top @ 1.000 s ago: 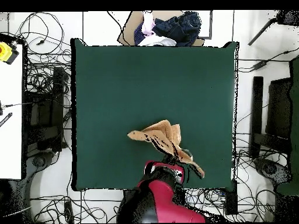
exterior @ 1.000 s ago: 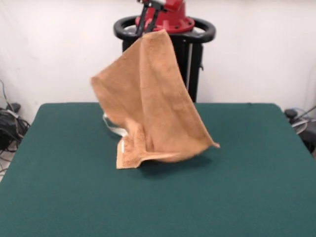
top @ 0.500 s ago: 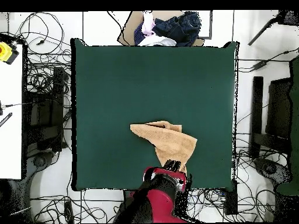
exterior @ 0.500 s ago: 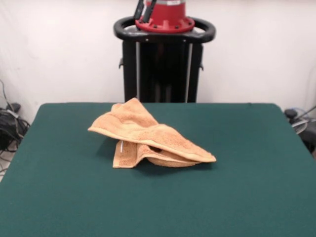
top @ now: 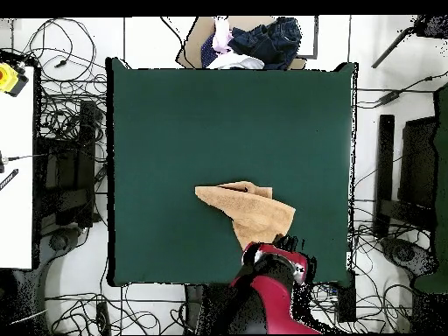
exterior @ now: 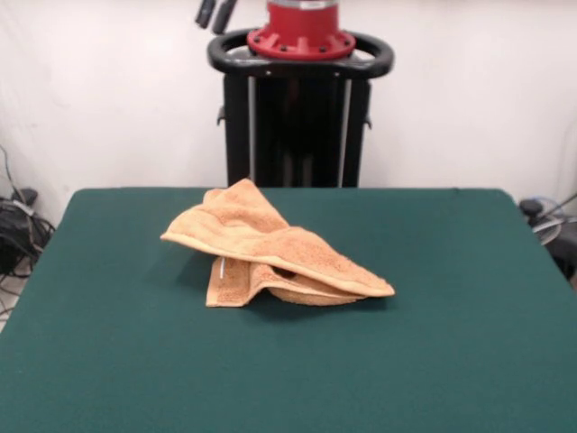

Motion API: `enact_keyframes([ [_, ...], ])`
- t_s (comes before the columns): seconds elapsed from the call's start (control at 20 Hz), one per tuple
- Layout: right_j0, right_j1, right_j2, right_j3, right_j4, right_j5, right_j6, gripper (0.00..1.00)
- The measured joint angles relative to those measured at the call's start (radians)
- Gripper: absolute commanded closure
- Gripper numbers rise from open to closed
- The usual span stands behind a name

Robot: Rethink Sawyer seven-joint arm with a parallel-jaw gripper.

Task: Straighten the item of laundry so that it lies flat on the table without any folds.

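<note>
Towel (exterior: 270, 257) is lying crumpled in folded layers on the green table (exterior: 433, 343), toward six o'clock in the overhead view, its white loop tag (exterior: 223, 268) showing at the lower fold. Bare felt is lying open all around it, widest toward twelve o'clock. Gripper (exterior: 215, 13) is hanging above, off the cloth; whether it is open, I cannot tell.

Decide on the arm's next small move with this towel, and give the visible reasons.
Probably reach down for an outer corner again. The towel lies crumpled on the table, its upper layer folded over a lower one, so it is not flat. The gripper is drawn back above, holding nothing.
</note>
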Motion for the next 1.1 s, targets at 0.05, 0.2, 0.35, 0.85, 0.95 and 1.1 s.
enact_keyframes([
  [0.05,-0.015,0.01,0.009,-0.001,0.0,-0.01,0.0,1.0],
  [0.2,-0.058,0.057,0.036,-0.003,0.0,-0.07,0.0,1.0],
  [0.35,-0.092,0.117,0.071,-0.003,0.0,-0.166,0.0,1.0],
  [0.85,-0.144,0.24,0.159,0.006,0.0,-0.342,0.0,1.0],
  [0.95,-0.158,0.26,0.174,0.011,0.0,-0.361,0.0,0.0],
  [1.1,-0.165,0.273,0.182,0.012,0.0,-0.374,0.0,0.0],
])
